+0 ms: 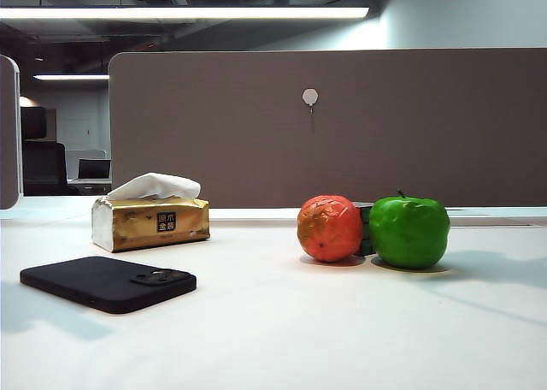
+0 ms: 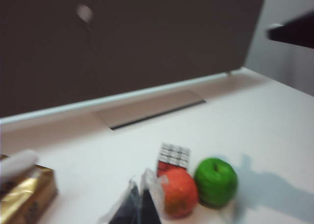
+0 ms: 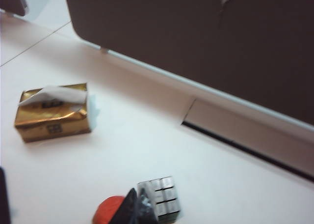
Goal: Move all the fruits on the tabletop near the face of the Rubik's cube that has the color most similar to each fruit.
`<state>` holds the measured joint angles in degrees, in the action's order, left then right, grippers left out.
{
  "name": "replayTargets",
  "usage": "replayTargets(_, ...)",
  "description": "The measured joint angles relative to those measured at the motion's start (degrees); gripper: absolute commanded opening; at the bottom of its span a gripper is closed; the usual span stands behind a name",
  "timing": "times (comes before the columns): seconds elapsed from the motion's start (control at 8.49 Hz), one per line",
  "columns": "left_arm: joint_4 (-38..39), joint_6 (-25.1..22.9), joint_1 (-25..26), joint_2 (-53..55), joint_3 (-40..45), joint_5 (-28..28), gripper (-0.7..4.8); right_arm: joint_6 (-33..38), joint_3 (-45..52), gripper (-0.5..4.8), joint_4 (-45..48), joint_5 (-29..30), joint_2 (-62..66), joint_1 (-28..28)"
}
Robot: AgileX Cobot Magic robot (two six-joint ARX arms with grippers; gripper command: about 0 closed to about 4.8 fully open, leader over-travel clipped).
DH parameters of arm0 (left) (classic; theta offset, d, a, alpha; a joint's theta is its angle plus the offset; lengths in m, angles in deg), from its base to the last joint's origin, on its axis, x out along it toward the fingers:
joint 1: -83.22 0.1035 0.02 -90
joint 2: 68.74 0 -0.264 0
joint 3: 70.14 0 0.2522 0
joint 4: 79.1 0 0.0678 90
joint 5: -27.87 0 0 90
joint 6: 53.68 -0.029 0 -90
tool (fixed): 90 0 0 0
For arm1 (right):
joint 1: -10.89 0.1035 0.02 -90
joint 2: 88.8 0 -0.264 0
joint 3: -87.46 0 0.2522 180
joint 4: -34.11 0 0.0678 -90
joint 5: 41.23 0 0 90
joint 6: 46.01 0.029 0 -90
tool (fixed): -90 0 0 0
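Cube point(image 2: 173, 156): on the worktop, wedged behind both fruits, touching or nearly so; red face toward the orange.
Orange point(image 1: 330, 228): at the cube's 9 o'clock in the exterior view, beside the red face.
Apple point(image 1: 409, 231): at the cube's 3 o'clock, tight against it.
Left tool point(image 2: 141, 204): aloft well away from the orange, tips pressed together, empty.
Right tool point(image 3: 133, 208): aloft well away from the cube, tips together, empty.
Risk: any descent could clip the cube or roll a round fruit away, since all three crowd together.
Tissue box point(image 1: 151, 221): well apart, about 9 o'clock.
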<state>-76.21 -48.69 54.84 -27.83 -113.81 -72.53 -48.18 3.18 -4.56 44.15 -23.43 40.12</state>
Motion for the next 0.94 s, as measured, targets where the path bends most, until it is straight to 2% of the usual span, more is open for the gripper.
replayTargets(0.24, 3.15, 0.0, 7.37, -7.89, -0.02, 0.59, -0.05, -3.52, 3.23, -0.01, 1.33, -1.88, -7.13, -2.71)
replayTargets(0.35, 13.22, -0.26, 10.21, -16.63, -0.02, 2.49, -0.05, -4.02, 13.11, -0.01, 5.6, -3.04, -15.45, -9.25)
replayTargets(0.47, 20.46, -0.35, 10.25, -21.35, -0.02, 5.53, -0.05, -4.17, 23.5, -0.01, 15.19, -2.91, -25.03, -12.79)
replayTargets(0.59, 24.48, -0.39, 10.23, -23.65, -0.02, 5.77, -0.05, -4.2, 27.82, -0.01, 16.37, -2.84, -30.67, -12.83)
replayTargets(0.71, 31.19, -0.2, 10.23, -27.8, 0.0, 6.58, -0.05, -6.78, 35.69, -0.01, 20.15, -2.89, -41.75, -12.87)
replayTargets(0.82, 35.76, -0.2, 10.23, -31.26, 0.31, 6.58, -0.05, -5.49, 39.54, -0.01, 20.87, -2.89, -48.3, -12.9)
replayTargets(0.94, 39.39, -0.13, 10.23, -35.1, 0.33, 7.67, -0.05, 1.05, 44.98, -0.01, 20.85, -3.17, -55.63, -12.9)
